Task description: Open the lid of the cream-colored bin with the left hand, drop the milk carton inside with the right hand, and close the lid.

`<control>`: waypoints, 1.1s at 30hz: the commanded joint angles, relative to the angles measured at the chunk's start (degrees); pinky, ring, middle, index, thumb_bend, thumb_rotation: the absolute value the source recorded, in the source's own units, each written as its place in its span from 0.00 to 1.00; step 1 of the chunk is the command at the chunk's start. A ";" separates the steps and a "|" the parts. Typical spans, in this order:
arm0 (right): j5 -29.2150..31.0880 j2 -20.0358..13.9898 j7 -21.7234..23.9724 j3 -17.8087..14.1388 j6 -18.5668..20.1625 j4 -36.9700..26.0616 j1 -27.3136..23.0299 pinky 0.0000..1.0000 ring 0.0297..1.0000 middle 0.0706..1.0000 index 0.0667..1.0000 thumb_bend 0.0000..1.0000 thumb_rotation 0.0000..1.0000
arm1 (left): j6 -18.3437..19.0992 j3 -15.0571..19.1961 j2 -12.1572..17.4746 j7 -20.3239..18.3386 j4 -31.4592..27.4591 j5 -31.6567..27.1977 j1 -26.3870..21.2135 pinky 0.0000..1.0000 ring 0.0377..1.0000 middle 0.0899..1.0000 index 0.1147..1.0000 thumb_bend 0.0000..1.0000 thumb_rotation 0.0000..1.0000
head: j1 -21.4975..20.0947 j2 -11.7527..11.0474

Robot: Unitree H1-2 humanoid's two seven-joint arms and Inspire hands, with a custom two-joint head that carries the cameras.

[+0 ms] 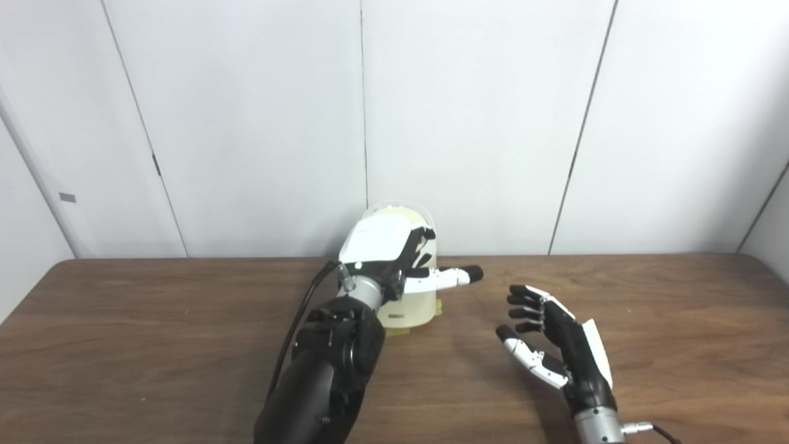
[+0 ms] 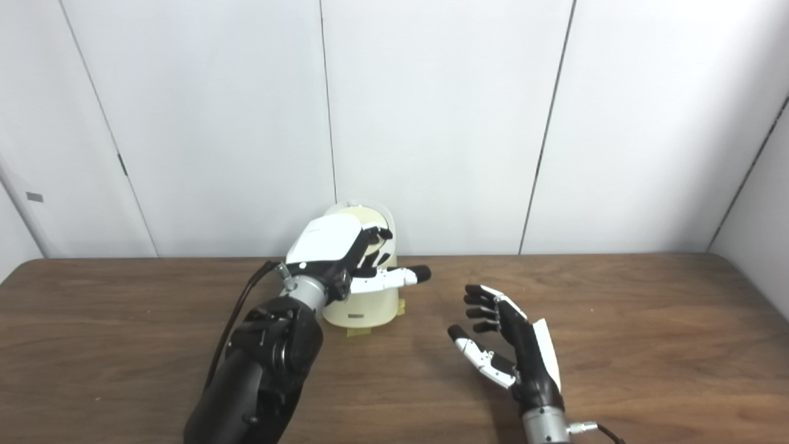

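Observation:
The cream-colored bin (image 1: 416,305) stands at the back middle of the brown table (image 1: 154,320). Its lid (image 1: 400,213) is closed over the opening. My left hand (image 1: 385,243) lies over the bin's top, fingers resting against the closed lid, thumb stretched out to the right and gripping nothing. My right hand (image 1: 555,339) hovers open and empty over the table to the right of the bin, palm facing left. No milk carton is in view. The inside of the bin is hidden by the closed lid.
Yellow tape (image 1: 439,308) shows at the bin's foot. A white panelled wall (image 1: 481,123) rises right behind the table's back edge. Bare wood lies left of my left arm and right of my right hand.

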 commanded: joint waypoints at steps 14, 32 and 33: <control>-0.71 0.40 0.43 0.50 0.38 -0.45 0.89 0.62 0.68 0.73 0.74 0.30 0.41 | 0.34 -0.46 0.84 -0.14 0.41 -1.71 -0.42 1.00 0.76 0.72 0.77 0.90 0.99 | -0.19 0.36; -0.91 0.25 0.62 0.36 1.44 -1.30 1.28 0.63 0.71 0.74 0.75 0.29 0.36 | -1.15 -0.05 0.48 1.45 1.34 -2.65 1.90 1.00 0.96 0.96 0.93 0.85 0.91 | -0.13 0.47; -0.79 0.26 0.71 0.34 1.61 -1.33 1.29 0.63 0.71 0.74 0.75 0.29 0.36 | -1.84 -0.15 0.65 2.84 1.52 -3.34 2.04 1.00 0.98 0.98 0.96 0.84 0.90 | -0.13 0.47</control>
